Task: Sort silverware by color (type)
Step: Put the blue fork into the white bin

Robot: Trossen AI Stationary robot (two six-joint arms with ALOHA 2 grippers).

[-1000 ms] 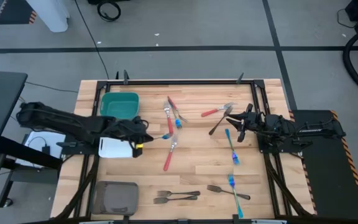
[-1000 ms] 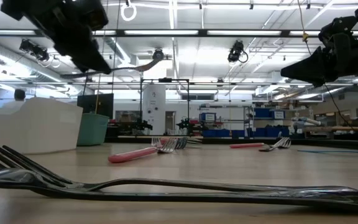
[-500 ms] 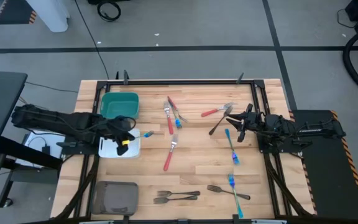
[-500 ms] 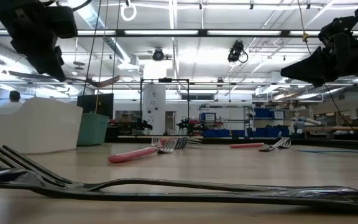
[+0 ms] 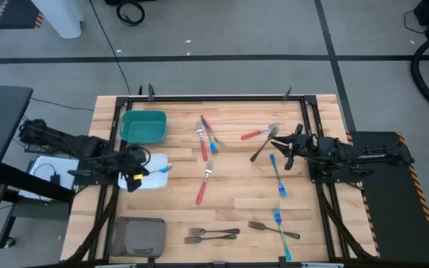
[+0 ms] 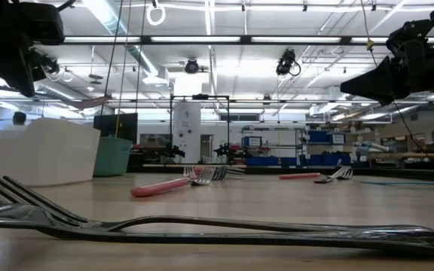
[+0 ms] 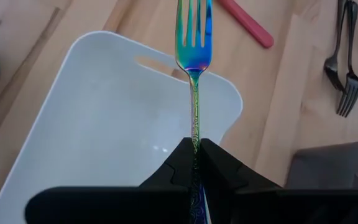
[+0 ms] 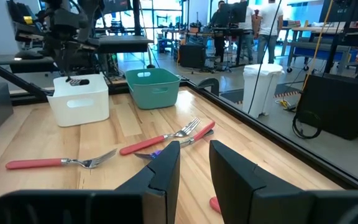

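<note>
**Blue fork held over the white bin**

The left claw [image 5: 138,174] is clamped on the handle of a blue fork [image 7: 193,53], whose tines stick out past the fingertips. In the left wrist view the fork hangs directly above the hollow of the white bin [image 7: 98,143], its tines reaching over the bin's rim with the handle cut-out. From above, the white bin [image 5: 152,179] sits at the left side of the bench [image 5: 237,186], just near of the green bin [image 5: 143,125]; a grey bin [image 5: 138,235] stands at the near left corner.

The right claw [image 5: 284,154] waits above the right part of the bench with its fingers [image 8: 166,168] apart and nothing between them.

The other silverware lies loose on the wood. Two red forks [image 5: 202,138] and a blue one [image 5: 214,140] lie together just right of the green bin, and another red fork [image 5: 204,182] lies near of them at mid-bench. Further right, a red fork [image 5: 258,133] and a dark metal fork [image 5: 262,147] lie close to the right claw, with a blue fork [image 5: 277,175] just near of it. Along the near edge there are two dark forks [image 5: 213,235] side by side, then one more dark fork [image 5: 272,229] crossed by a blue fork [image 5: 281,232].
</note>
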